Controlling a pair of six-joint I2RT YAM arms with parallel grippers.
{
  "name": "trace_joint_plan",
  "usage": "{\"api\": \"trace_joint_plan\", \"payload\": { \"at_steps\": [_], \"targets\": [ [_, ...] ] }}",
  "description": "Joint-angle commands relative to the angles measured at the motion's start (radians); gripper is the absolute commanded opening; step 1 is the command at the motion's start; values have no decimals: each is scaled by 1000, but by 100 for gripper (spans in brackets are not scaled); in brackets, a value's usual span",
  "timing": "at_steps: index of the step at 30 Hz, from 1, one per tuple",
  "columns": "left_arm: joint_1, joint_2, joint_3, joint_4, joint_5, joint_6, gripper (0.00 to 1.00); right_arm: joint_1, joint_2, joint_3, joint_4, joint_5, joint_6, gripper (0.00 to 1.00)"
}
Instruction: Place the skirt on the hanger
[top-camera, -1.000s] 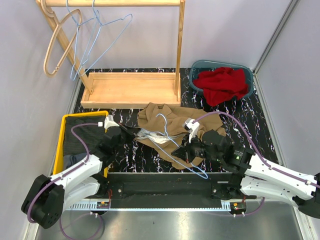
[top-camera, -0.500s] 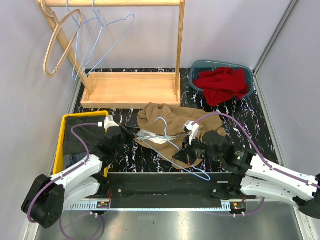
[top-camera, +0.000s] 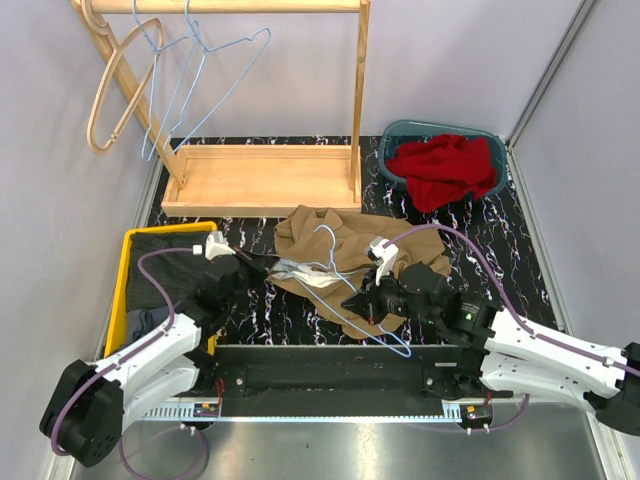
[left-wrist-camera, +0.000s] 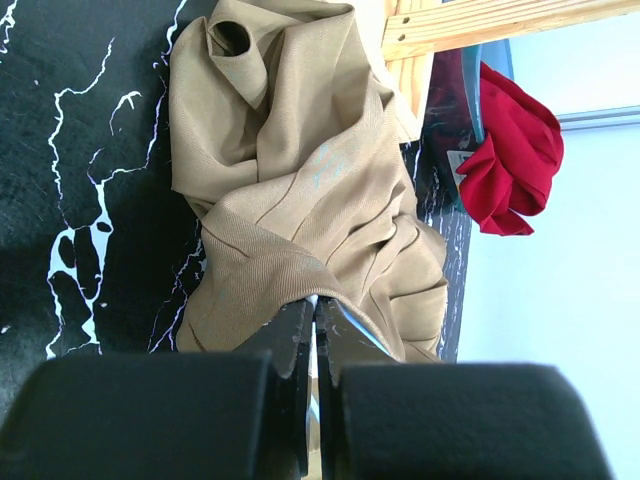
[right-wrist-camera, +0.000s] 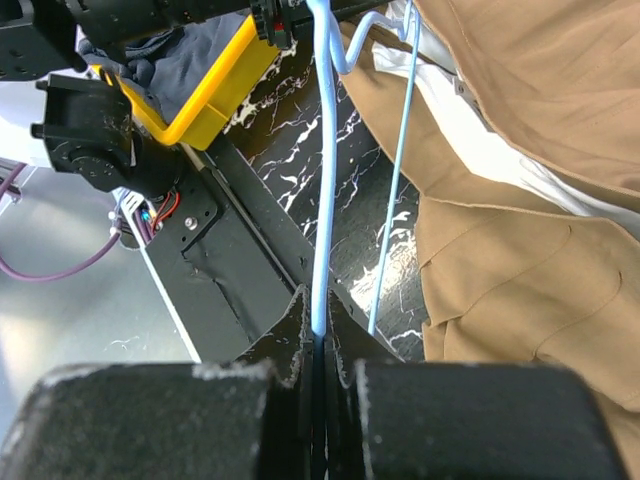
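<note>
The tan skirt (top-camera: 350, 243) lies crumpled on the black marbled table, its white lining showing at the near left edge. A light blue wire hanger (top-camera: 331, 262) lies partly in the skirt's opening, with its hook over the cloth. My left gripper (top-camera: 268, 266) is shut on the skirt's left edge; the left wrist view shows the jaws pinching the tan hem (left-wrist-camera: 300, 190). My right gripper (top-camera: 358, 301) is shut on the hanger's wire (right-wrist-camera: 320, 180), beside the skirt (right-wrist-camera: 520, 150).
A wooden rack (top-camera: 260, 178) at the back carries a wooden hanger (top-camera: 112, 88) and blue wire hangers (top-camera: 190, 75). A teal basin (top-camera: 494, 142) with red cloth (top-camera: 445, 168) stands back right. A yellow bin (top-camera: 122, 290) of dark clothes is at the left.
My right gripper has barely moved with the hanger, its hook still over the skirt. My left gripper has kept its grip on the hem and shifted slightly.
</note>
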Motion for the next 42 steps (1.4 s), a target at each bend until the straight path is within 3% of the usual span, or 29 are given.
{"api": "trace_joint_plan", "payload": {
  "at_steps": [1, 7, 16, 19, 32, 36, 42],
  "targets": [
    [6, -27, -9, 37, -6, -8, 0, 7, 31, -17, 131, 18, 18, 0],
    [6, -37, -9, 36, 4, -8, 0, 7, 64, -44, 231, 14, 29, 0],
    [9, -81, 29, -33, 1, 5, 0, 7, 24, -68, 75, 40, 15, 0],
    [15, -95, 35, -61, 1, 9, 0, 9, -10, -71, 10, 113, 15, 0],
    [45, -53, 19, -52, 34, 63, 0, 7, -58, 2, -10, 129, -40, 0],
    [46, -23, 26, -12, 66, 92, 2, 7, -19, -7, 36, 133, -66, 0],
    [46, 26, 48, 28, 90, 219, 11, 7, 102, -40, 234, 164, -92, 0]
  ]
}}
